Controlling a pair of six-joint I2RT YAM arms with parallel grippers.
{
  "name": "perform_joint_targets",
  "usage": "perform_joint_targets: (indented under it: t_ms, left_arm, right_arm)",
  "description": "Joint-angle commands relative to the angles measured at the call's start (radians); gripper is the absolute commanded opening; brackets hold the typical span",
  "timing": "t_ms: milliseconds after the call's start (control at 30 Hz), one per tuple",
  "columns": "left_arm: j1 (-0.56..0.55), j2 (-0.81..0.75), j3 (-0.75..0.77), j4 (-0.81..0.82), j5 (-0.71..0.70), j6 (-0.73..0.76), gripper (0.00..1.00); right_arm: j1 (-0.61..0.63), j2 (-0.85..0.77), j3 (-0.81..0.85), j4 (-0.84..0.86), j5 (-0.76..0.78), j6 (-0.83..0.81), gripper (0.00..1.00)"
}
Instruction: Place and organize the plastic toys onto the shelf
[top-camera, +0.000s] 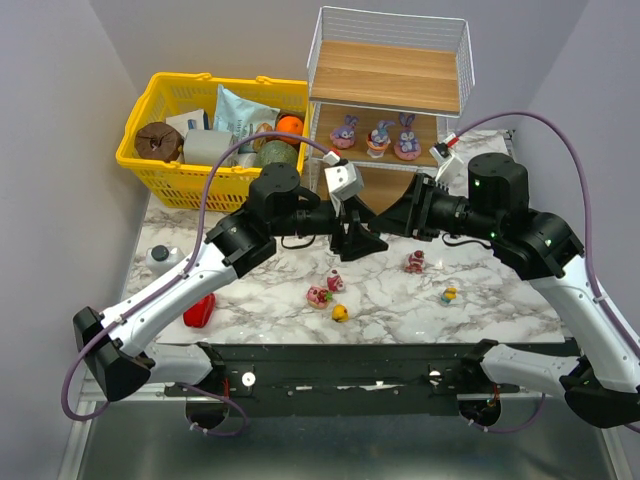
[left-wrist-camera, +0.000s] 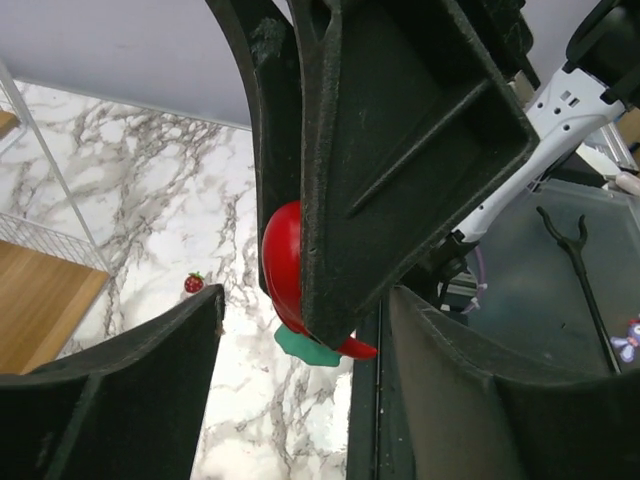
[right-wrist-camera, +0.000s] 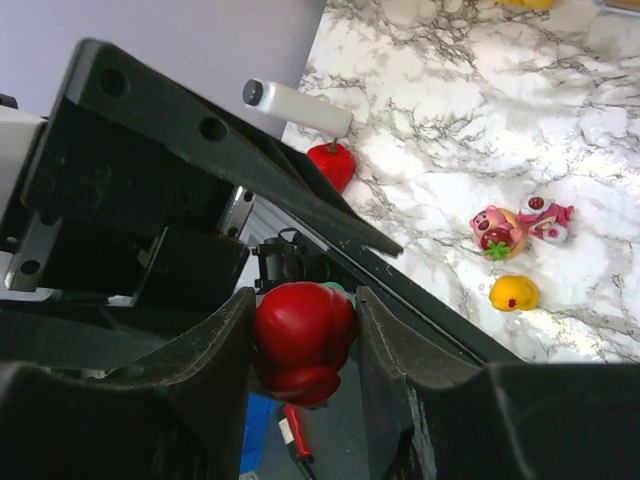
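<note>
Figurines, five small ones of coloured plastic (top-camera: 340, 313), are lying scattered on the white marble tabletop (top-camera: 500, 310), well in front of the three-tier wooden shelf with white wire frame (top-camera: 390, 75). Nearer that shelf, the right gripper (right-wrist-camera: 303, 325) is clamping a glossy red plastic pepper with green stem (right-wrist-camera: 300, 350), while the left gripper (left-wrist-camera: 305, 320) is standing spread wide around it. Three purple-pink plastic figurines (top-camera: 379, 138) are standing side by side on the shelf's middle board
</note>
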Motion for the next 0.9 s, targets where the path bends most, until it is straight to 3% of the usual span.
perform_joint_targets:
  t_ms: [0, 333, 567, 867]
  left_arm:
    - [-0.025, 0.013, 0.033, -0.052, -0.118, 0.046, 0.65]
    - [-0.034, 0.007, 0.013, -0.019, -0.234, 0.023, 0.23]
    - [-0.037, 0.004, -0.002, 0.024, -0.283, -0.059, 0.01]
    - [-0.049, 0.001, -0.033, 0.102, -0.432, -0.251, 0.0]
  right_arm:
    - [-0.002, -0.007, -0.001, 0.029, 0.014, 0.016, 0.3]
    - [-0.002, -0.006, -0.013, 0.023, 0.045, 0.013, 0.3]
    - [-0.002, -0.018, -0.048, 0.049, 0.133, 0.002, 0.43]
    - [-0.001, -0.04, -0.091, 0.18, 0.321, -0.03, 0.67]
